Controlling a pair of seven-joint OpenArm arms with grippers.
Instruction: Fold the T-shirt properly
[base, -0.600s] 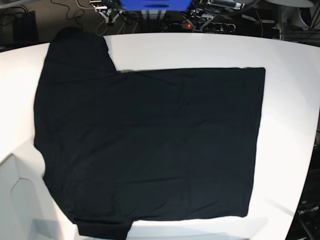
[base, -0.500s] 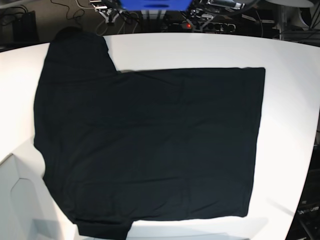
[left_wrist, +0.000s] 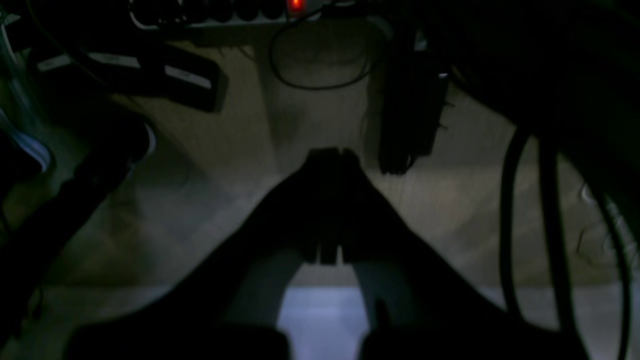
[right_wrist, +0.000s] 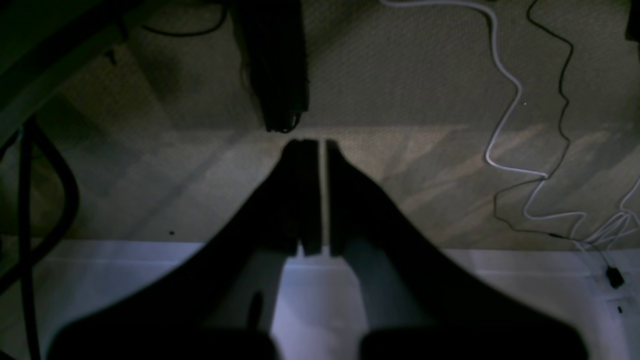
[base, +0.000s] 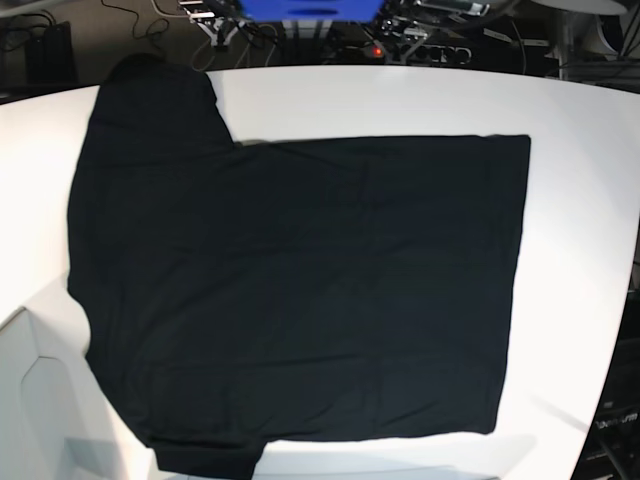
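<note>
The black T-shirt (base: 300, 290) lies spread flat on the white table (base: 420, 100), plain side up, with one sleeve at the far left and one at the near left. No print or tag shows. Both grippers are at the top edge of the base view. In the left wrist view my left gripper (left_wrist: 331, 152) is shut and empty, hanging over the floor. In the right wrist view my right gripper (right_wrist: 322, 145) is shut with a hairline gap, empty, also over the floor. The shirt shows in neither wrist view.
A power strip with a red light (left_wrist: 295, 5) and black cables lie on the floor under the left gripper. A white cable (right_wrist: 505, 75) runs over the carpet near the right gripper. A blue screen (base: 310, 8) and electronics stand behind the table.
</note>
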